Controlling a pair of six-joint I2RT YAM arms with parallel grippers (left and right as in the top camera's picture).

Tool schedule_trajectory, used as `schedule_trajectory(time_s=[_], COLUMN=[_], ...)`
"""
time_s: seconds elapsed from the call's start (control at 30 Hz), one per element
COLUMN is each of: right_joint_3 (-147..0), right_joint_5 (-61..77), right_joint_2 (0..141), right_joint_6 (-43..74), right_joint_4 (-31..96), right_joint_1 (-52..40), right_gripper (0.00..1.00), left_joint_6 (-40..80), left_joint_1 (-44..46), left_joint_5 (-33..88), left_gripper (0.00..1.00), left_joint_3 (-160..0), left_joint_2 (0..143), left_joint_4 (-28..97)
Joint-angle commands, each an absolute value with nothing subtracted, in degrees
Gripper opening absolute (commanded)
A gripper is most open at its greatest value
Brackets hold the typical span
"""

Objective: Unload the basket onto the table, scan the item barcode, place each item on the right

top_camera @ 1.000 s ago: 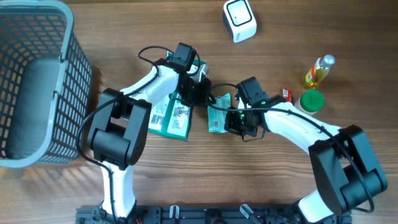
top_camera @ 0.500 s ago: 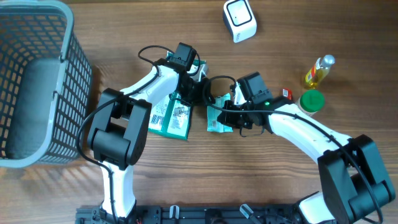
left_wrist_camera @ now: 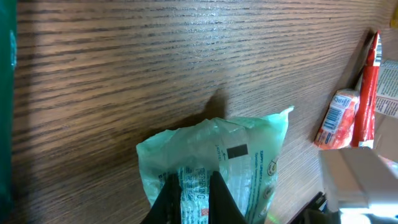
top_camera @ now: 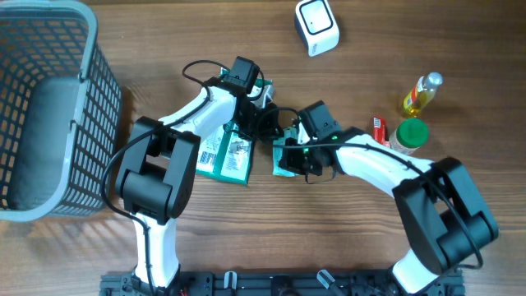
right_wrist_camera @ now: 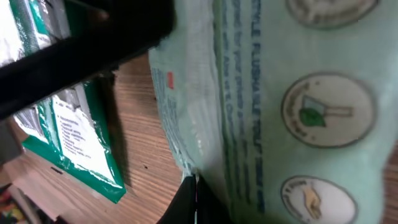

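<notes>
Light green soft plastic packet (top_camera: 282,162) lies on the brown wooden table (top_camera: 246,247), well apart from the small white scanner box (top_camera: 316,26), nearer to the robot than that box is.

The left gripper (left_wrist_camera: 189,190) is closed and pinches one edge of the packet, and the plastic bunches up there. The right gripper (right_wrist_camera: 191,194) is closed too, and its tips nip the packet's side seam. I think both arms hold it so it cannot slip while it gets turned.

Some print and a small dark patch show on the packet. I cannot tell if the barcode is there. The packet needs to be lifted and carried to the scanner box.

The flat green and white plastic pouch lies just beside the packet, about as far from the scanner box.
</notes>
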State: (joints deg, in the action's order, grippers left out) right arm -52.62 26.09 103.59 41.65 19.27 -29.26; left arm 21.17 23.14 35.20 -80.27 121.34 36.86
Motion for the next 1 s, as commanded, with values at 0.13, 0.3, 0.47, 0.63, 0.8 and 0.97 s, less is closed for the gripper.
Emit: schedule_trajectory(time_s=[0.13, 0.3, 0.47, 0.63, 0.8, 0.97], right_joint_3=[-50.9, -53.8, -58.5, -58.5, -58.5, -58.4], right_joint_5=[25.6, 36.0, 28.8, 14.2, 1.9, 0.1], right_joint_2=[103.7, 101.1, 93.6, 92.4, 95.2, 98.1], right_joint_6=[40.4, 31.1, 28.3, 30.7, 35.0, 36.6], right_joint_4=[25.0, 28.2, 32.9, 30.2, 30.1, 30.6], right_joint_1=[-28.1, -27.3, -26.2, -26.2, -26.2, -26.2], right_gripper=[0.04, 0.04, 0.04, 0.04, 0.04, 0.07], left_joint_6=[21.3, 21.3, 21.3, 21.3, 21.3, 25.7], left_joint_1=[23.4, 22.9, 20.7, 20.6, 21.9, 25.3], left_joint_5=[28.4, 28.4, 28.4, 28.4, 24.1, 9.0], left_gripper=[0.04, 0.04, 0.04, 0.05, 0.04, 0.04], left_joint_3=[-79.8, -80.2, -83.4, -84.8, -84.3, -84.3], left_joint_2=[123.6, 123.3, 121.3, 118.5, 118.5, 118.7], left_joint_4=[36.4, 35.8, 37.4, 37.7, 44.9, 50.4])
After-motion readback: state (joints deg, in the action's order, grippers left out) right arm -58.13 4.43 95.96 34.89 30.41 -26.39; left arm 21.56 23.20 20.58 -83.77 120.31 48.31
